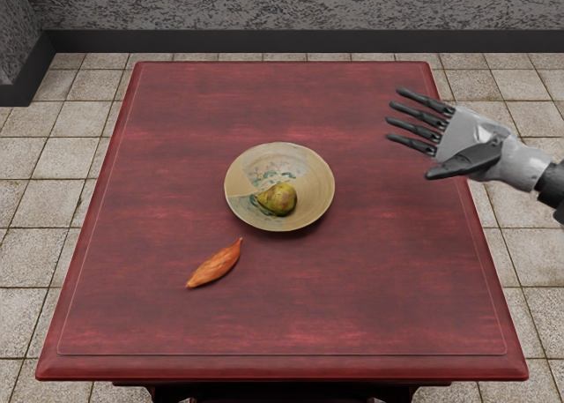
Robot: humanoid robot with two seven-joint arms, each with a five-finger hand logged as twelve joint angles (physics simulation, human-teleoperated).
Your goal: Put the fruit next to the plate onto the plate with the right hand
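A yellow-green pear (277, 199) lies on the beige plate (313, 169) at the middle of the red wooden table. My right hand (421, 135) hovers above the table's right side, well to the right of the plate, with its fingers spread and pointing left, holding nothing. An orange, leaf-shaped item (215, 264) lies on the table in front of the plate and to its left.
The table (397, 288) stands on a tiled floor with a dark stone wall behind. Its raised rim runs around all sides.
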